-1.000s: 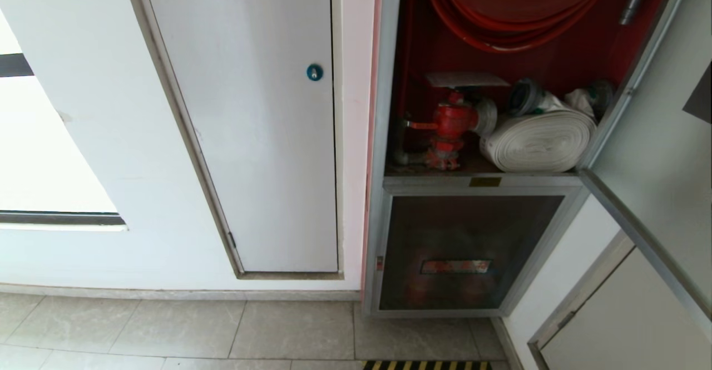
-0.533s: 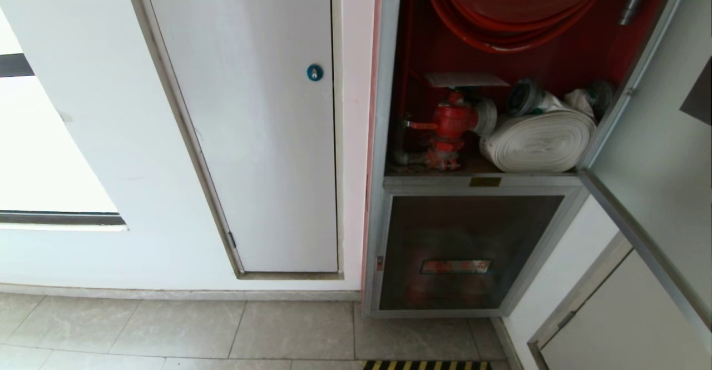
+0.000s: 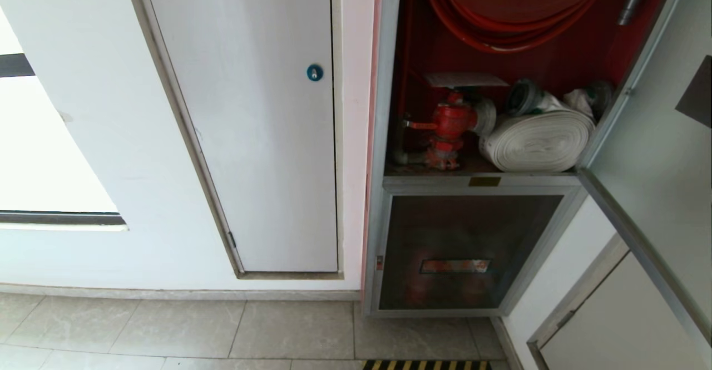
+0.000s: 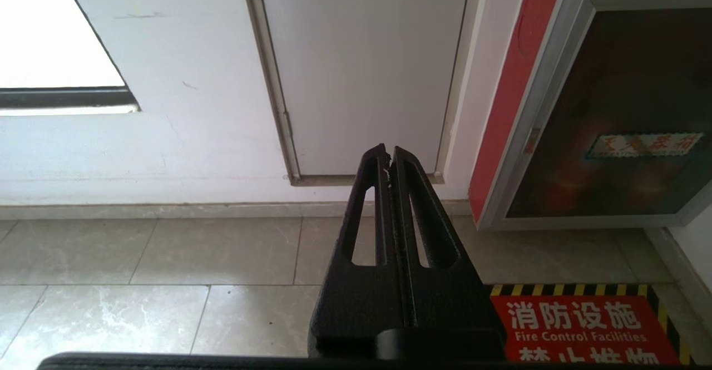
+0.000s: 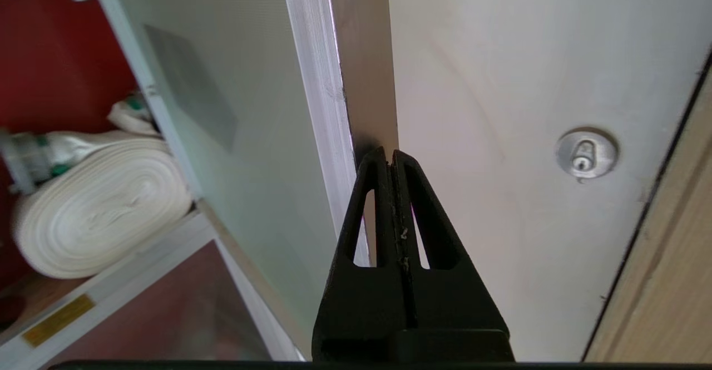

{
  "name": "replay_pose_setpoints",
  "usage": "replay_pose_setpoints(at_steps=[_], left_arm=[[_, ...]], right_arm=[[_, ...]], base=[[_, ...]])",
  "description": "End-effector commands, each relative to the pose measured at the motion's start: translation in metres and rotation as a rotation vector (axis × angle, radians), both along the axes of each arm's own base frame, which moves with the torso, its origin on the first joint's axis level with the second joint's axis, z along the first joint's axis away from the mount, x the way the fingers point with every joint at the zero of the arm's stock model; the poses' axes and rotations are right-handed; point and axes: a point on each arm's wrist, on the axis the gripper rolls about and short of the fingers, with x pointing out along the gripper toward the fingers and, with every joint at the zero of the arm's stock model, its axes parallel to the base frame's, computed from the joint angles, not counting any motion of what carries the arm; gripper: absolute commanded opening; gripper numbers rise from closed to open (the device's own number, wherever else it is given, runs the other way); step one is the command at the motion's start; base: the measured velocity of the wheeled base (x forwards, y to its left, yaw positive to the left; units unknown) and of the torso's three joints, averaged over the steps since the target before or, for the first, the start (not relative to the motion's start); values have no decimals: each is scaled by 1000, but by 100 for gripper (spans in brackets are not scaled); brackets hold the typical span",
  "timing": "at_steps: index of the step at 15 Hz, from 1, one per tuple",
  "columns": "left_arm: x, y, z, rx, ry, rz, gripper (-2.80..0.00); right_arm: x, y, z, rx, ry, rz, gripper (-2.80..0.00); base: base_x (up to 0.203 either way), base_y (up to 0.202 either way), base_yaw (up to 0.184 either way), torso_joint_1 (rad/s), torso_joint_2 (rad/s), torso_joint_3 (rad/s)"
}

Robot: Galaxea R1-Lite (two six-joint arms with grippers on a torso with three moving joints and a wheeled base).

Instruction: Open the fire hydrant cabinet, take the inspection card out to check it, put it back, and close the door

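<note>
Standing open, the door point(image 3: 656, 153) swings out on the right of the fire hydrant cabinet point(image 3: 384, 136), whose red inside shows a valve point(image 3: 448, 128) and a rolled white hose point(image 3: 537, 139). The right claw point(image 5: 390, 153), shut and empty, sits at the door's free edge, while the left claw point(image 4: 387, 150), also shut and empty, hangs parked low over the floor. Closing has begun; next comes pushing the door on with the right claw until it is shut.
</note>
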Motion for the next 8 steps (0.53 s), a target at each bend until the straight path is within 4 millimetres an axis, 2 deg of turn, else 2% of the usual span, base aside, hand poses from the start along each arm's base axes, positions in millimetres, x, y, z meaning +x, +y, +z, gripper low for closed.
replay_pose_setpoints(at_steps=[1,8], left_arm=[[0,0,0,-1,1,0,-280],[0,0,0,-1,1,0,-280]], right_arm=[[0,3,-1,-2,-2,25,-280],[-2,12,-1,-20,-17,76,-280]], base=[[0,0,0,0,0,0],[0,0,0,0,0,0]])
